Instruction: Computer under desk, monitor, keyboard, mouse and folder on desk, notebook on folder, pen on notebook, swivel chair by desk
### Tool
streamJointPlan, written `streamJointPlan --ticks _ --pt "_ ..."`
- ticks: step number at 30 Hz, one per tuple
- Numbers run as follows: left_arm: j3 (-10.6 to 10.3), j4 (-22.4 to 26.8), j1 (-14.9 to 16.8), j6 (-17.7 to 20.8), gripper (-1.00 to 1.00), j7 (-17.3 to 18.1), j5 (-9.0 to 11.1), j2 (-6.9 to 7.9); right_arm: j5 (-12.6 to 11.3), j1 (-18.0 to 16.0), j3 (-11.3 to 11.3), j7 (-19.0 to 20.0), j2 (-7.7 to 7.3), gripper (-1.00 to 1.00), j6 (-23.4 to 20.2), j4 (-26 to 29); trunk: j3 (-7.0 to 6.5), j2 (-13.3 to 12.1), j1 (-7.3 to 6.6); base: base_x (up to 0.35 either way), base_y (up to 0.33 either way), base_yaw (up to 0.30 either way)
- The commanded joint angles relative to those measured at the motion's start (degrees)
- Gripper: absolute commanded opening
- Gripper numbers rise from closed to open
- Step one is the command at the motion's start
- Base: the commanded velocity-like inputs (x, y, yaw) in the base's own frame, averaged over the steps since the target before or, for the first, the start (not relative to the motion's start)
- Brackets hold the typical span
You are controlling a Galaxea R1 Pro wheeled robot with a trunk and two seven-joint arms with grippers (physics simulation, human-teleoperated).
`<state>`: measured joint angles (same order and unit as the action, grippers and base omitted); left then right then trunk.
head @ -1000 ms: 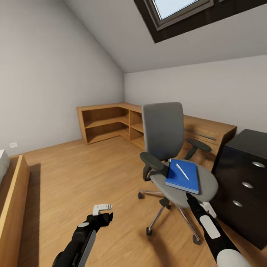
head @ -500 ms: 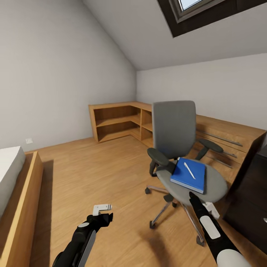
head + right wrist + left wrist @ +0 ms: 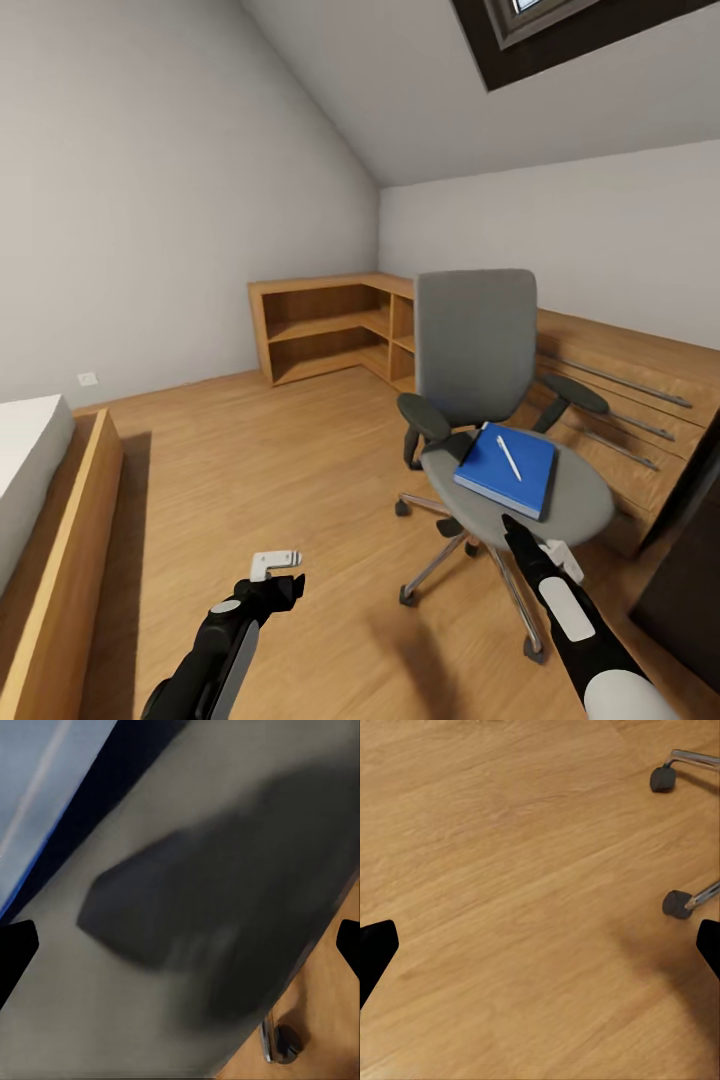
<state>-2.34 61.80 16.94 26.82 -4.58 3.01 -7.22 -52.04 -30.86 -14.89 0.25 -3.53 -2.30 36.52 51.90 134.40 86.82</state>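
Observation:
The grey swivel chair (image 3: 475,340) stands on the wooden floor ahead and to the right. A flat blue cover (image 3: 495,472) lies on its seat with a white pen (image 3: 509,457) on top; I cannot tell whether it is the folder, the notebook or both. My right gripper (image 3: 512,528) is open, just short of the seat's front edge. The right wrist view has the grey seat (image 3: 187,945) close up, with the blue cover (image 3: 45,787) at one side. My left gripper (image 3: 285,575) is open over bare floor, left of the chair's base. Two chair casters (image 3: 677,904) appear in the left wrist view.
Wooden corner shelving (image 3: 330,330) stands against the far wall, and a low wooden drawer unit (image 3: 620,400) runs behind the chair. A bed in a wooden frame (image 3: 50,480) is at the left. A dark cabinet (image 3: 690,570) edges in at the right. Open floor lies between bed and chair.
The whole picture has shifted right, so the camera has turned left: more of the bed shows and the dark cabinet has nearly left the frame. Both arms keep their pose.

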Motion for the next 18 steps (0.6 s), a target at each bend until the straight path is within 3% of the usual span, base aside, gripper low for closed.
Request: streamJointPlan --ticks 1,9,18 --pt "-0.1 0.1 0.0 0.3 1.0 -0.4 0.3 0.01 -0.5 0.0 -0.1 -0.1 0.02 1.0 -0.2 -1.7 0.06 0.0 0.02 0.098 0.001 0.001" --pt "-0.1 0.1 0.0 0.3 1.0 -0.4 0.3 0.01 -0.5 0.0 -0.1 -0.1 0.02 1.0 -0.2 -1.7 0.07 0.0 0.02 0.158 0.0 0.0" --pt "-0.1 0.0 0.0 0.3 1.0 -0.4 0.3 -0.04 -0.5 0.0 -0.1 -0.1 0.02 1.0 -0.2 -1.7 0.07 0.0 0.02 0.022 0.0 0.0"
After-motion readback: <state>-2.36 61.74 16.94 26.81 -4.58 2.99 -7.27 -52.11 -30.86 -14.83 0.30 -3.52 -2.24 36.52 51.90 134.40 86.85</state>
